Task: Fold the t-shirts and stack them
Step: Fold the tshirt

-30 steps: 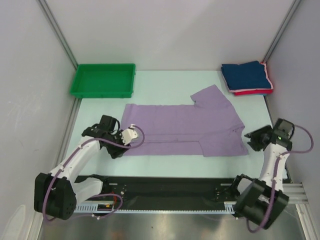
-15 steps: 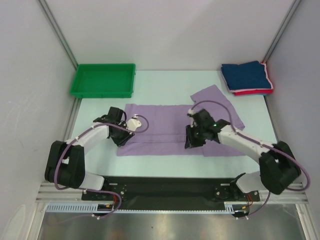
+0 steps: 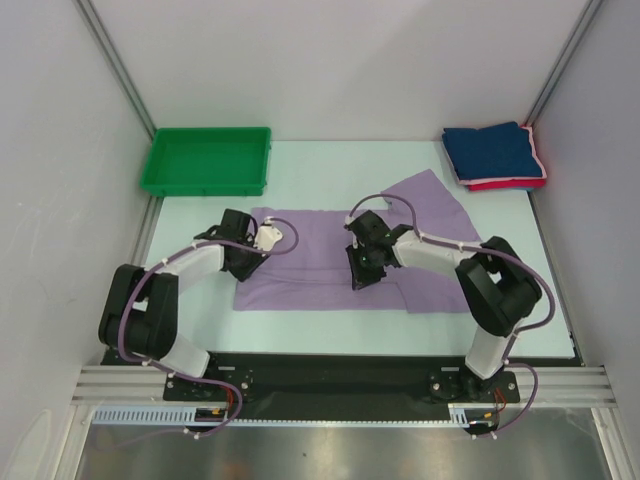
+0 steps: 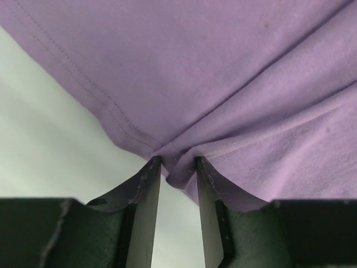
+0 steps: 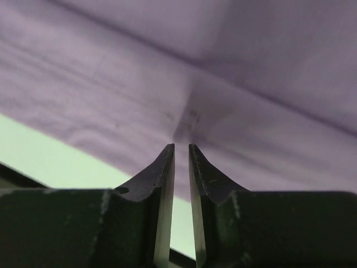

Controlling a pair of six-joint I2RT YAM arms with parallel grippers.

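Loosely spread, creased lavender t-shirt [image 3: 310, 282]

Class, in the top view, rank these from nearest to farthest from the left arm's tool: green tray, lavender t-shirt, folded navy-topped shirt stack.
1. The lavender t-shirt, table centre, right at the left tool.
2. The green tray, far left corner.
3. The folded stack, far right corner.
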